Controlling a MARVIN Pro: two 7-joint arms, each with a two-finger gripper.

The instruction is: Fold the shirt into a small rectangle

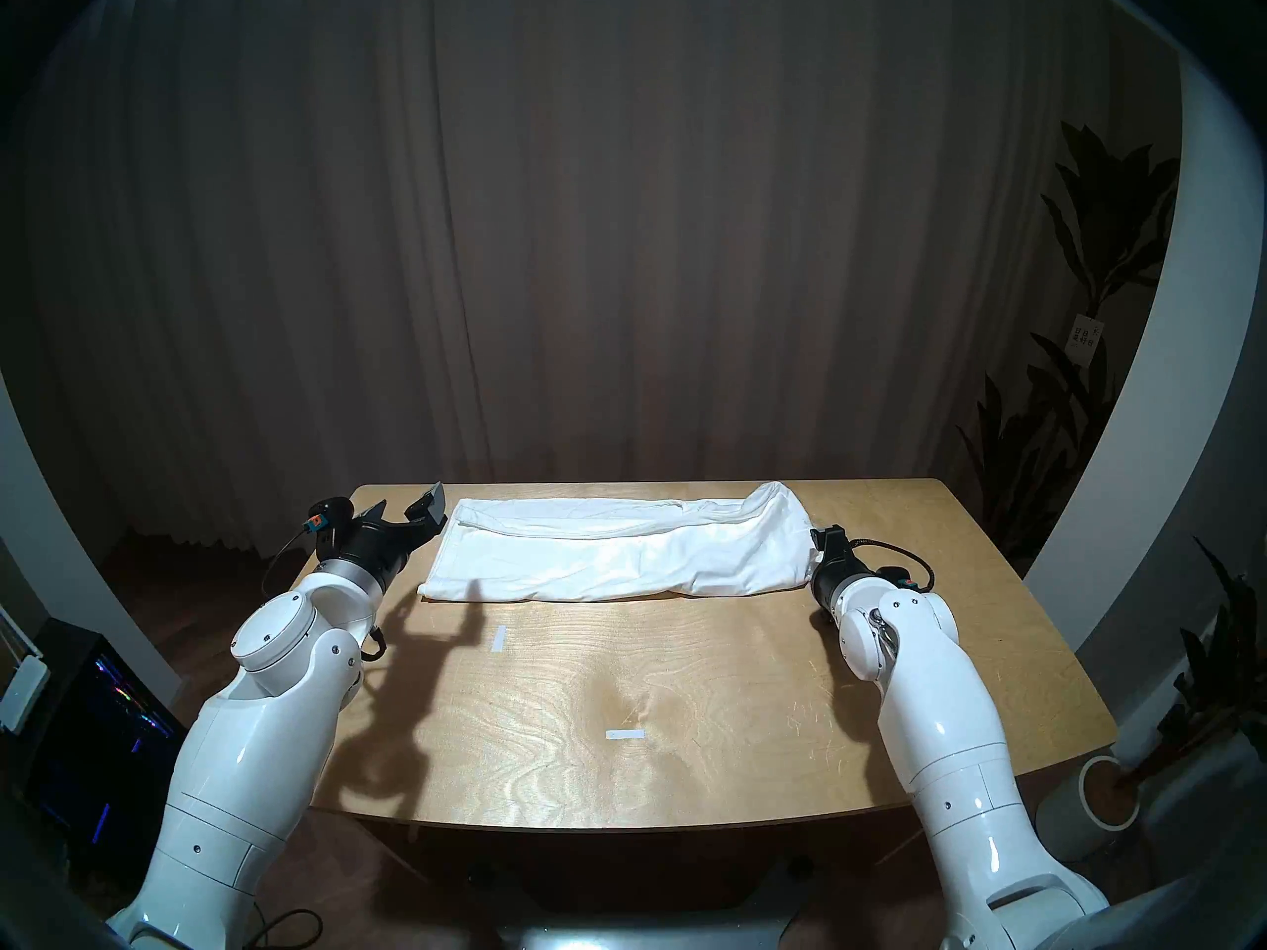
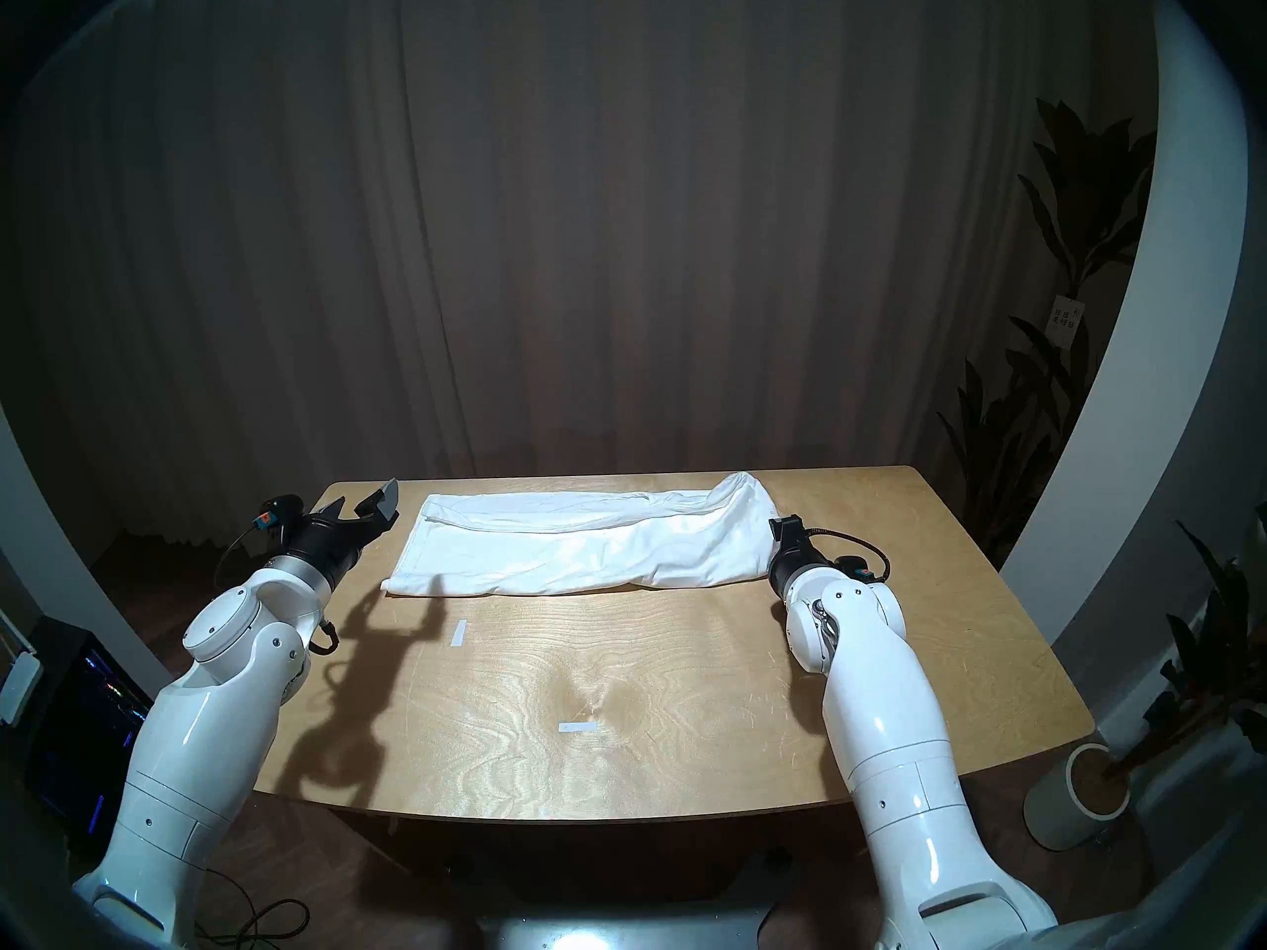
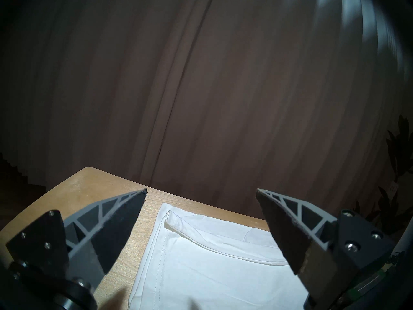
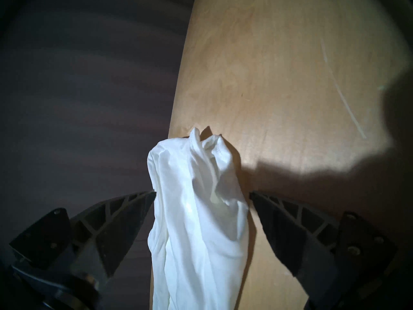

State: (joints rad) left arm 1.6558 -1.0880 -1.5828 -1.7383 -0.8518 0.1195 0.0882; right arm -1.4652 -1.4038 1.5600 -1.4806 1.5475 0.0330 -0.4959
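Presently, left gripper (image 3: 201,192) stands wide, nothing between its 2 fingers (image 3: 120,224), raised above the table's left far corner, just beside the shirt's left end. In the left wrist view the hem edge with its stitch line lies below and between the fingers, not touching either.

Right gripper (image 4: 202,194) also wide. Its 2 fingertips (image 4: 279,215) straddle the bunched right end of the shirt (image 1: 617,551); the cloth passes between them with a sliver of gap on each side, so no pinch shows. From the head views only the gripper's back is seen, at the shirt's right end.

Shirt: white, folded into 1 long band, lying crosswise on the far half of the table (image 1: 685,709), left end flat and squared, right end humped and rumpled with a ribbed edge showing. No lettering or neck label visible on the exposed cloth.

Table: light wood, grain swirls. 2 small white tape strips (image 1: 498,639) on it, 1 near the shirt's left front corner, 1 (image 1: 625,734) near the centre front; both blank.

Behind: brown curtain (image 1: 617,242). Plant (image 1: 1097,311) at right carries a small paper tag (image 1: 1085,338) with dark marks, too small to read.
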